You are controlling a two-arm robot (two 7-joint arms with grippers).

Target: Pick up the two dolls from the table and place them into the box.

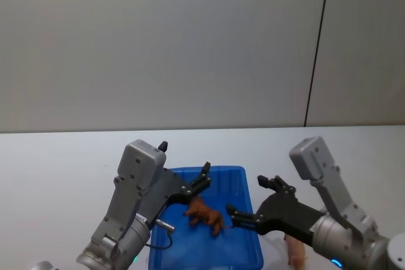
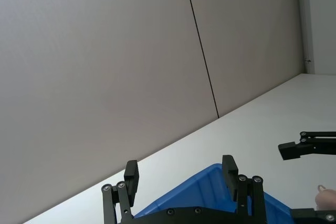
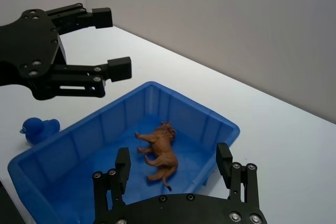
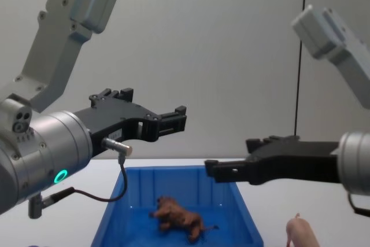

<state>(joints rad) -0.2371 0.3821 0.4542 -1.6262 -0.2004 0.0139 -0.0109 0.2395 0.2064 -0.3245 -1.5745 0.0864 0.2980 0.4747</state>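
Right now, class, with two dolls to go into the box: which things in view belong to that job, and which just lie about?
Job:
lion figurine, lying in the blue bin
pink pig figurine, on the white table right of the bin
left gripper and right gripper, open over the bin

Lying about:
blue toy duck, on the table beside the bin
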